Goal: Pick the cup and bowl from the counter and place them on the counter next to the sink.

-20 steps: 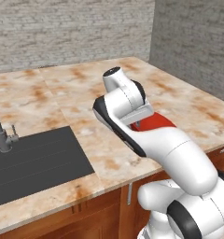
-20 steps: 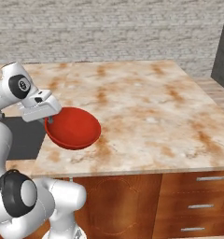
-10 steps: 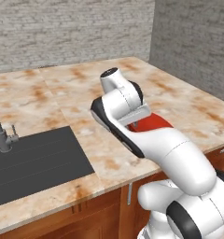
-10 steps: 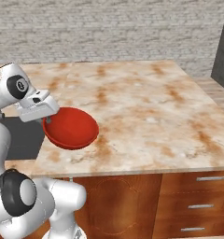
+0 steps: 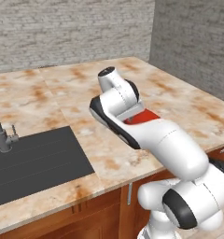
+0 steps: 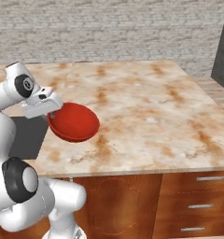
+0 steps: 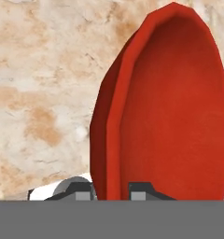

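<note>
My gripper [image 6: 51,112] is shut on the rim of the red bowl [image 6: 74,122], which hangs tilted just above the counter [image 6: 146,102], right of the sink [image 6: 25,136]. In the hand view the bowl [image 7: 174,107] stands on edge, its rim pinched between my fingertips [image 7: 84,189]. From the left base view my arm hides most of the bowl [image 5: 140,116], leaving a red sliver. The dark sink [image 5: 34,161] lies to the arm's left. The cup is out of view.
A thin dark faucet [image 5: 0,133] stands at the sink's back left. Grey brick walls close off the counter [image 5: 62,88] at the back and right. Wooden drawers [image 6: 198,196] sit below the front edge.
The arm has carried the bowl a little to the left, toward the sink. The grip on the rim is unchanged.
</note>
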Controlling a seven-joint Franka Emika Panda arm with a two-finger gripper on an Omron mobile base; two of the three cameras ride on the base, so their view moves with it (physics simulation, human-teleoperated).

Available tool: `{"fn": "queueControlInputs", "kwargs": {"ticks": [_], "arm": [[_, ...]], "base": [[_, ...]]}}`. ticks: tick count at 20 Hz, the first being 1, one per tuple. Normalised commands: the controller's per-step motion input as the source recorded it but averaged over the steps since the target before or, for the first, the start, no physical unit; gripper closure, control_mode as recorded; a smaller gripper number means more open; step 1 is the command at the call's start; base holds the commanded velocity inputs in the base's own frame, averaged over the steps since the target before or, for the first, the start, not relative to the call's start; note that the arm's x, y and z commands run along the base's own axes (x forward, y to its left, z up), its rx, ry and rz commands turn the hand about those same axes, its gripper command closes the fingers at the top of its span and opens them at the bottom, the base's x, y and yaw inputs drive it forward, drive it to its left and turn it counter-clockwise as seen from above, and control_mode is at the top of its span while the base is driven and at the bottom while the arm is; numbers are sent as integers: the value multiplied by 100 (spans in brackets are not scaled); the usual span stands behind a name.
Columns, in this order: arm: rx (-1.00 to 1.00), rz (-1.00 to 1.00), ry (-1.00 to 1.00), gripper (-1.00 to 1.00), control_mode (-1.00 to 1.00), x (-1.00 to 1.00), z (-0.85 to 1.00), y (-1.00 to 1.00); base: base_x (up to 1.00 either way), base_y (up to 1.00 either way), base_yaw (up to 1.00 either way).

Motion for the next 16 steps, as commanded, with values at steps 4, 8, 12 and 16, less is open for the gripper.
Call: {"fn": "queueControlInputs", "kwargs": {"ticks": [4, 8, 12, 16], "arm": [[3, 4, -7, 100, -100, 93, 0, -9], [23, 3, -28, 100, -100, 8, -1, -12], [23, 8, -36, 100, -100, -27, -27, -4], [8, 13, -12, 100, -100, -39, -51, 0]], "base": [[0, 0, 0], [0, 0, 0], [0, 0, 0], [0, 0, 0]]}}
